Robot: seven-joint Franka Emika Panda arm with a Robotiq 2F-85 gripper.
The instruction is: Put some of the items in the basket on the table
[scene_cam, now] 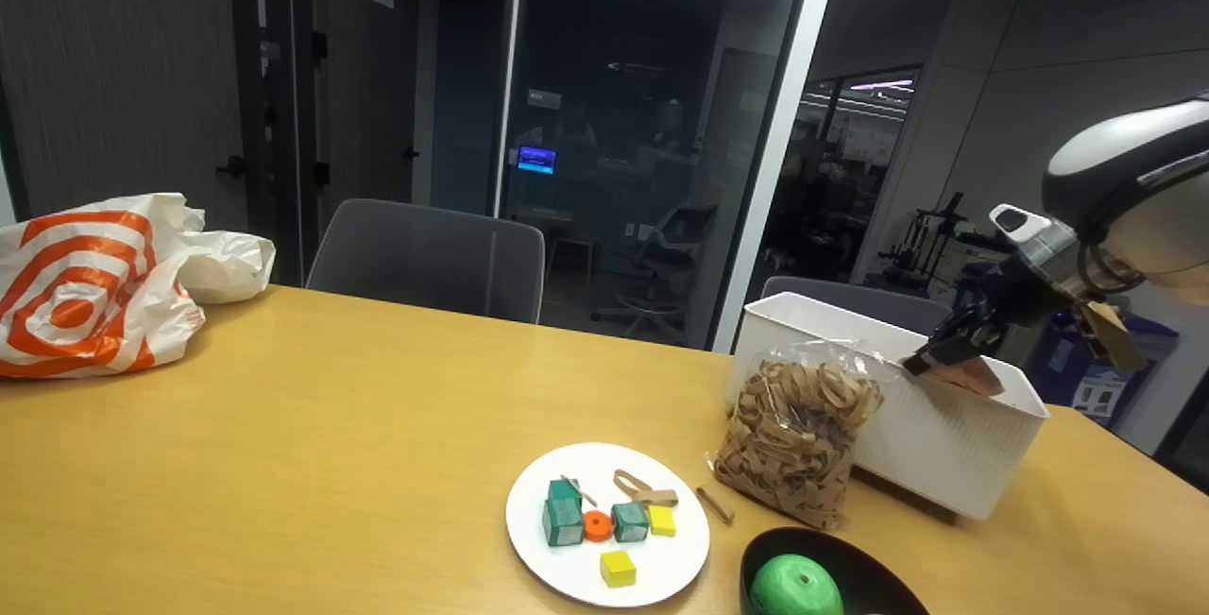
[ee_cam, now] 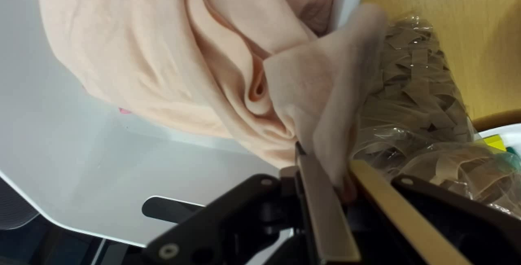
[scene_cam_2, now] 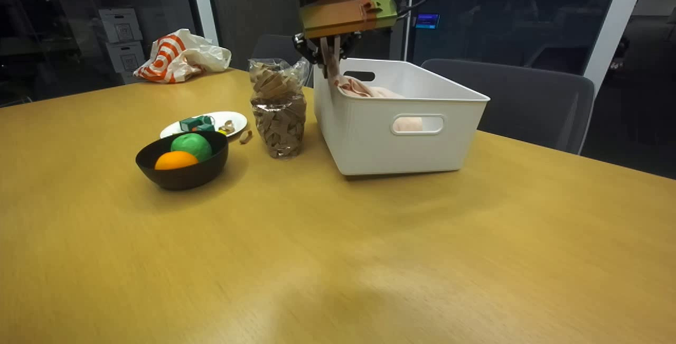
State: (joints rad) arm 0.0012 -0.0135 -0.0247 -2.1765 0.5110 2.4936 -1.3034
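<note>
The white basket [scene_cam: 945, 450] stands on the tan wooden table [scene_cam: 331, 464]; it also shows in an exterior view [scene_cam_2: 391, 154] and the wrist view [ee_cam: 122, 183]. A peach cloth [ee_cam: 154, 53] lies bunched inside it and also shows in both exterior views [scene_cam: 973, 377] [scene_cam_2: 364, 89]. My gripper [ee_cam: 327, 159] is shut on a fold of this cloth, at the basket's rim on the bag side [scene_cam_2: 330, 64] [scene_cam: 914, 365]. The clear bag of tan-brown strips [scene_cam: 798, 435] stands upright on the table beside the basket [scene_cam_2: 280, 117] [ee_cam: 419, 82]. The red round object is on the white plate.
A white plate [scene_cam: 529, 539] with small coloured pieces lies near the bag. A black bowl [scene_cam_2: 185, 177] holds a green ball [scene_cam_2: 191, 146] and an orange ball [scene_cam_2: 176, 160]. An orange-and-white plastic bag [scene_cam: 104, 294] lies at the table's far end. Chairs [scene_cam: 430, 256] stand behind the table.
</note>
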